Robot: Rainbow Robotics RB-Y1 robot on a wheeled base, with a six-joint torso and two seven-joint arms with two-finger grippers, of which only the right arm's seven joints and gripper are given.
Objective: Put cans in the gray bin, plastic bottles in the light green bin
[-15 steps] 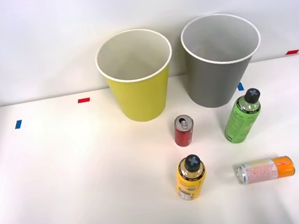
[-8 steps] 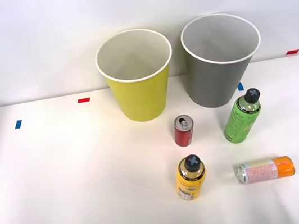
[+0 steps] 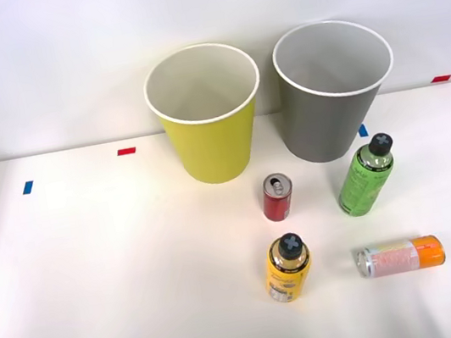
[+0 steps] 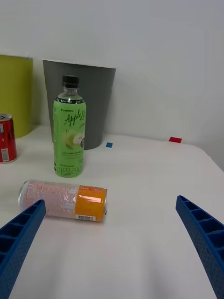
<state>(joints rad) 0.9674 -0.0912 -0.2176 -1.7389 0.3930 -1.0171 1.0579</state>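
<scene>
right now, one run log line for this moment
stage: pre-grasp | right end effector: open, empty | orange can: lying on table | bins: both empty | sorted: none

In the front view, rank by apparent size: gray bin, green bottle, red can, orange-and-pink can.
1. gray bin
2. green bottle
3. orange-and-pink can, lying on its side
4. red can
The last two differ clearly; the lying can is nearer the camera.

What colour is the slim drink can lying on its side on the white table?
The slim metal can is orange at one end, pale pink at the other, with a silver top; the right wrist view shows it best.
</scene>
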